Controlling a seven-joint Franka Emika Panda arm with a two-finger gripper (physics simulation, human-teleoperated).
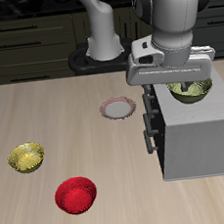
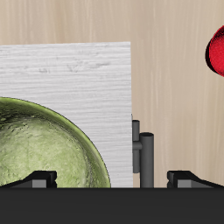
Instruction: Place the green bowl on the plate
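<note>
Sitting on top of the grey cabinet [image 1: 197, 134], toward its far edge: the green bowl [image 1: 191, 92], olive with a pale mottled inside, partly hidden in the exterior view by the hand [image 1: 185, 84] hanging directly above it. Filling much of the wrist view beside the cabinet's pale wood-grain top [image 2: 83, 83]: the same green bowl [image 2: 39, 149]. Showing only the two dark fingertips [image 2: 39, 178] spread well apart, clear of the bowl's rim, gripping nothing, so standing open. Lying flat on the wooden surface [image 1: 45, 112], well apart from the bowl and just beyond the cabinet's handle side: the plate [image 1: 117, 107], white-grey centre, pinkish-red rim. Resting nearer the front edge: the red bowl [image 1: 75, 195]. Sitting near it but farther from the cabinet: the yellow bowl [image 1: 27, 158].
</note>
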